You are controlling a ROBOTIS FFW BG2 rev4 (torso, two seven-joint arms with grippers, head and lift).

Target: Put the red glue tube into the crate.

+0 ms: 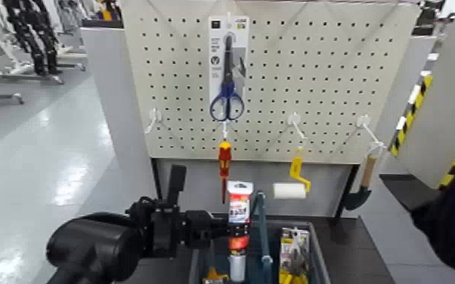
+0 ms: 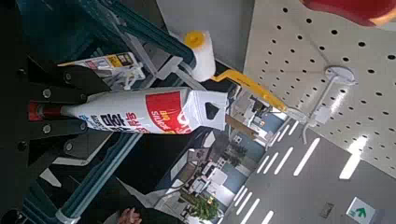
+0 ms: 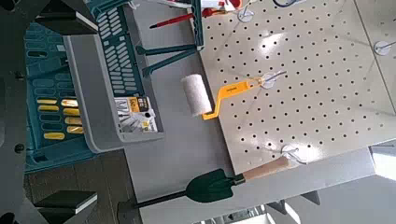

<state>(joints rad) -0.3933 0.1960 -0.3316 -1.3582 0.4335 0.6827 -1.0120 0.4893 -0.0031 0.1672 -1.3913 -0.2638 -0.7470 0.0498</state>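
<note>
Tube: the red glue tube (image 1: 239, 219) stands nearly upright over the open top of the crate (image 1: 320, 260), white cap downward, on the left side of the centre handle (image 1: 264, 234); whether the cap reaches below the rim, one cannot tell
Left end effector (image 1: 221, 229): clamped on the red glue tube, reaching in from the left
Right end effector (image 3: 73, 112): fingertips apart with nothing between them, off to the right of the work
Crate contents: a carded pack with yellow parts (image 1: 294, 253) lies to the right of the handle, and a yellow item (image 1: 215, 275) shows to the left
Pegboard (image 1: 177, 75): upright behind the crate, fitted with white hooks
Hanging goods: blue-handled scissors (image 1: 227, 102) on a card at the upper middle, a red-and-yellow screwdriver (image 1: 224, 160) below them, a paint roller (image 1: 291, 189) with a yellow handle further right, and a trowel (image 1: 360, 195) with a wooden handle at the far right
</note>
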